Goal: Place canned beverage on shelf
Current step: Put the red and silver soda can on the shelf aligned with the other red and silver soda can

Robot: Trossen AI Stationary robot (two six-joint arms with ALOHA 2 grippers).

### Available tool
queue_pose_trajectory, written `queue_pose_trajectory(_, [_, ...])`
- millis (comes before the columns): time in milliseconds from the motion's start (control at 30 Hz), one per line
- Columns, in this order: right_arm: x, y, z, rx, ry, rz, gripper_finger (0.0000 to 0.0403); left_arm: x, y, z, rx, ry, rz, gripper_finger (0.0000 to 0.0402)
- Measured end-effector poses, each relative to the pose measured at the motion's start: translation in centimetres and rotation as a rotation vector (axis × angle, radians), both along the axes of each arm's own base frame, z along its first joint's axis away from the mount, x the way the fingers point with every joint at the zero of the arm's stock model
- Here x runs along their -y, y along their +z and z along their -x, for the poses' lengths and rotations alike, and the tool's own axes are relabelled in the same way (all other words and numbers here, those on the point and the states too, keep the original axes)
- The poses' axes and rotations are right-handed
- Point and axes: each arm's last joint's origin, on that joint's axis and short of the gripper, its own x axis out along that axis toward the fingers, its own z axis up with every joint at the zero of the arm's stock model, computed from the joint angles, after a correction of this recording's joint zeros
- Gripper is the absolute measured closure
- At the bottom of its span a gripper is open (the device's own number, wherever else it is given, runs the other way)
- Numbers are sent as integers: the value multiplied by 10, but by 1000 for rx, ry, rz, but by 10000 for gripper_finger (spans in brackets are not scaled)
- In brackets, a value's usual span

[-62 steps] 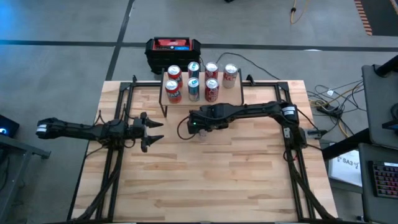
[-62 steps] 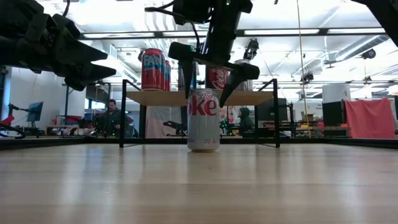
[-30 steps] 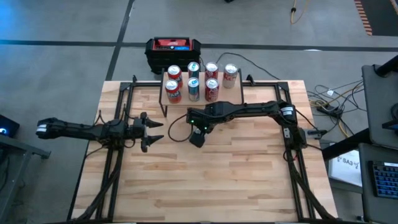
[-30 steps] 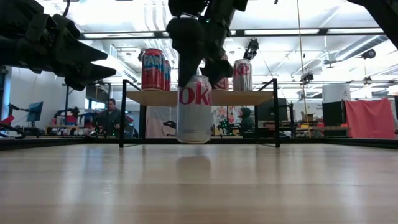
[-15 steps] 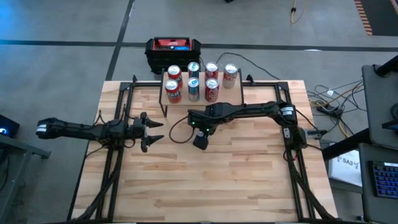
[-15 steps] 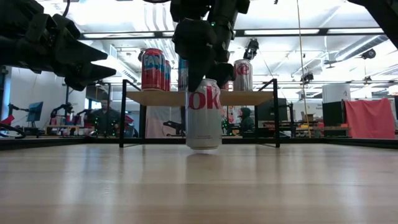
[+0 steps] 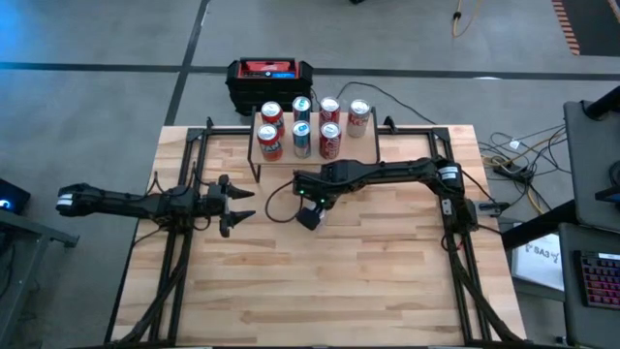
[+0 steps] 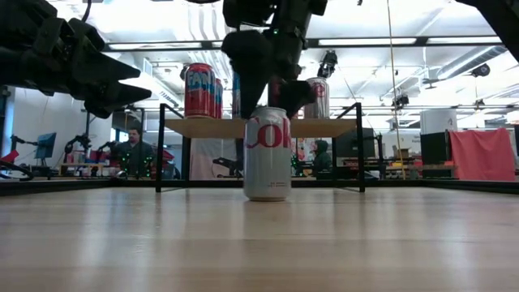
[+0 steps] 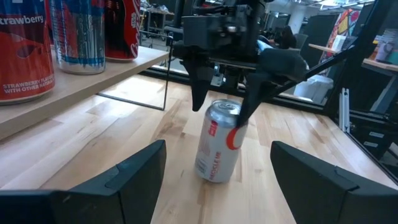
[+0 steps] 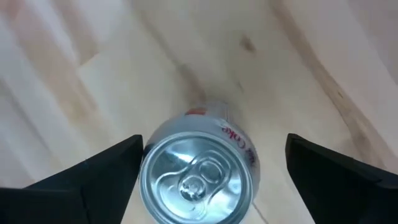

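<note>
I have the silver can (image 8: 267,154) standing upright on the table (image 7: 339,281), just in front of the shelf (image 8: 259,127), which already carries seven cans (image 7: 300,126). My right gripper (image 9: 225,93) points straight down over its top, fingers spread to either side and off the metal. Half a second ago that claw had the can clamped and slightly lifted; now it is set down and let go. My left gripper (image 7: 235,205) waits well off to the left, jaws apart, unmoved. From overhead the right wrist hides the can almost entirely.
</note>
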Motion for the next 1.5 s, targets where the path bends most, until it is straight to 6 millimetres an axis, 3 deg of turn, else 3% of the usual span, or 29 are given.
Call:
queue_pose_trajectory(167, [-2, -3, 1, -20, -185, -16, 32, 0, 0, 0, 0, 0, 0, 127])
queue_pose_trajectory(767, [-15, -6, 1, -13, -386, 4, 51, 0, 0, 0, 0, 0, 0, 127])
queue_pose_trajectory(900, [-23, -6, 3, -30, -445, -7, 39, 0, 0, 0, 0, 0, 0, 127])
queue_pose_trajectory(1033, [-40, -7, 4, -24, -483, -6, 12, 0, 0, 0, 0, 0, 0, 127])
queue_pose_trajectory(1267, [-86, -6, 8, 86, -561, 195, 3, 0, 0, 0, 0, 0, 0, 127])
queue_pose_trajectory(1500, [-122, -33, 24, 213, -687, 368, 3, 0, 0, 0, 0, 0, 0, 127])
